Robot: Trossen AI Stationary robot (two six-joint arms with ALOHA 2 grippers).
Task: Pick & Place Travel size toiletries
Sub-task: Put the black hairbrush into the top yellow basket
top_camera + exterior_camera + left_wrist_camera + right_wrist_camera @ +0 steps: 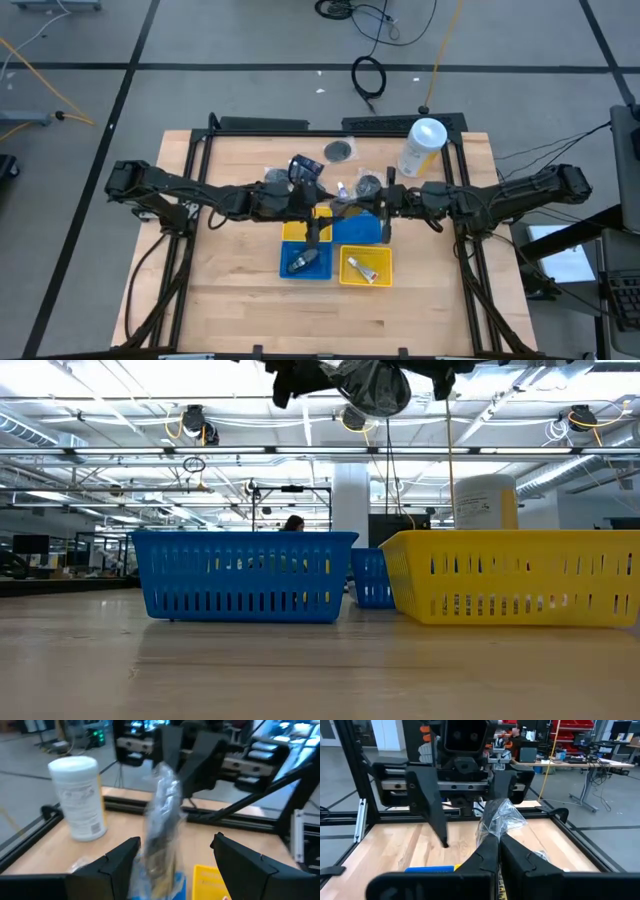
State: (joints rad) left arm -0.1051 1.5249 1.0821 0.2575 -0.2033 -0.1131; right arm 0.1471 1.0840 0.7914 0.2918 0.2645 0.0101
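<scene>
A: Packet [501,820] hangs above the desk [230,290], why?
B: The right pincer [497,851] is closed on its clear wrap; the left pincer [175,852] is closing around it, probably to take it over the blue tray [368,230].

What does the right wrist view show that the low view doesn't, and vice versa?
Right wrist only: the right hand shut on a clear-wrapped packet, with the left hand open just beyond it above the wooden table.

Low only: the side walls of the blue basket and yellow basket, plus the white canister behind them.

Both: the packet held up in the air.
</scene>
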